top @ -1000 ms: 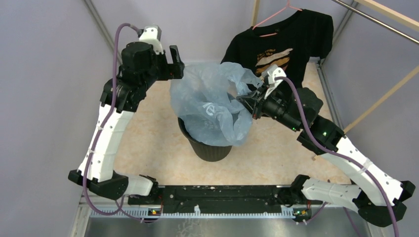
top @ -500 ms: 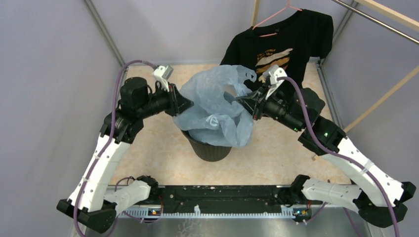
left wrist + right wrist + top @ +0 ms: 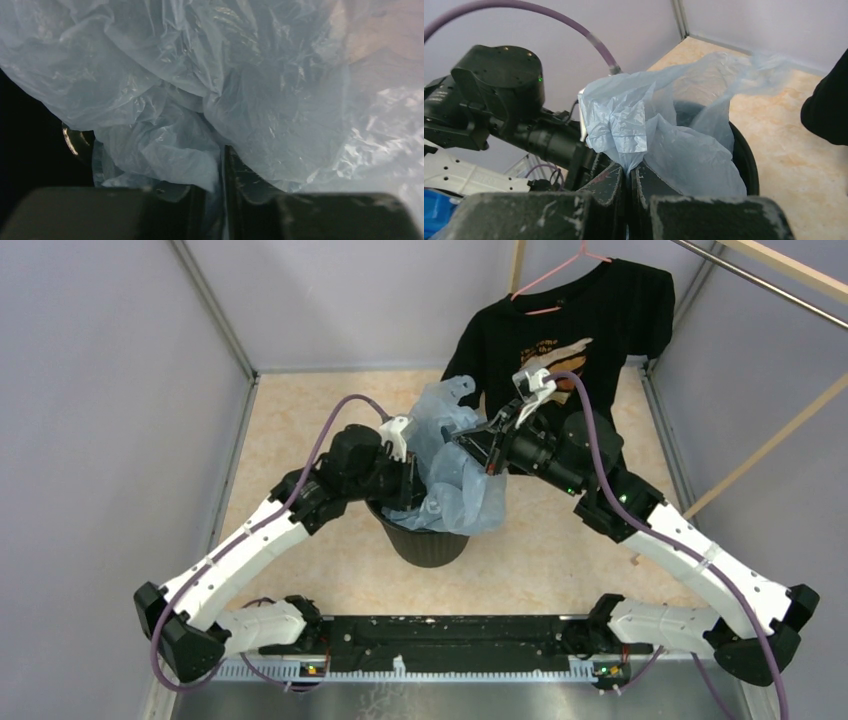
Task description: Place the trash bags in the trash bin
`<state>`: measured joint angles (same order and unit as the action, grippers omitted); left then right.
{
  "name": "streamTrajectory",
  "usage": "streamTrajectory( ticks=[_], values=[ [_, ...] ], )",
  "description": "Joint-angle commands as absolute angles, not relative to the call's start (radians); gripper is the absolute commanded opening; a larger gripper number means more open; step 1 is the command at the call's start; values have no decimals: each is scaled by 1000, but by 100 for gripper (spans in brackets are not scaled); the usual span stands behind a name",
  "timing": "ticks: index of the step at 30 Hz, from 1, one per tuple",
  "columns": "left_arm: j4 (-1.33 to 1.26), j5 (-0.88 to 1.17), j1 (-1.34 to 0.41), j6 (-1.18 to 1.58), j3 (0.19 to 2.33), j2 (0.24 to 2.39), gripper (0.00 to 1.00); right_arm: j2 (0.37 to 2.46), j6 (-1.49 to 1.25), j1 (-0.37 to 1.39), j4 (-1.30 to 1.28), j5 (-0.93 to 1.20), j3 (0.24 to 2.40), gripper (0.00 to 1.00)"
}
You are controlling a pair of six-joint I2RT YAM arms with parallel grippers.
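Note:
The pale-blue trash bag (image 3: 447, 455) is bunched over the mouth of the black ribbed trash bin (image 3: 430, 545), part of it hanging over the right side of the rim. My left gripper (image 3: 418, 488) is pressed into the bag's left side just above the rim. In the left wrist view its jaws (image 3: 214, 170) stand close together with film (image 3: 165, 150) pinched between them. My right gripper (image 3: 464, 440) holds the bag's upper right edge; its jaws (image 3: 630, 170) are shut on a gathered fold of film (image 3: 624, 125). The bin's rim (image 3: 744, 155) shows behind the bag.
A black printed T-shirt (image 3: 570, 330) hangs on a pink hanger at the back right, close behind my right wrist. Wooden rails (image 3: 775, 440) cross the right side. Grey walls enclose the beige floor (image 3: 300, 420) on the left and back.
My left arm swung from the back left down and right to the bag and closed on its film. The right gripper shifted left with the bag, which is now bunched lower over the bin.

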<state>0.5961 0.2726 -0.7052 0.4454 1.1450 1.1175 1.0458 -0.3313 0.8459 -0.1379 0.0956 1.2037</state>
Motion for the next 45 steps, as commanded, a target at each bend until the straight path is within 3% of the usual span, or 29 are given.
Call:
streamTrajectory(
  ticks=[1,7,14,26,33,45],
  values=[
    [571,169,-719,490,1168,1144,32,1052,-422,841,-54,96,1199,0],
    [597,138,-718,449,1177,1055,57,1063,-452,841,-58,107,1169,0],
    [646,11,-718,410,1200,911,97,1179,-426,851,-125,294,1235,0],
    [777,-210,-718,396,1291,832,99,1484,-318,983,-479,97,1486,0],
    [792,-340,-718,436,1255,747,98,1635,-314,996,-466,-42,1458,0],
    [797,-283,-718,477,1202,749,98,1728,-246,997,-353,-179,1367,0]
  ],
)
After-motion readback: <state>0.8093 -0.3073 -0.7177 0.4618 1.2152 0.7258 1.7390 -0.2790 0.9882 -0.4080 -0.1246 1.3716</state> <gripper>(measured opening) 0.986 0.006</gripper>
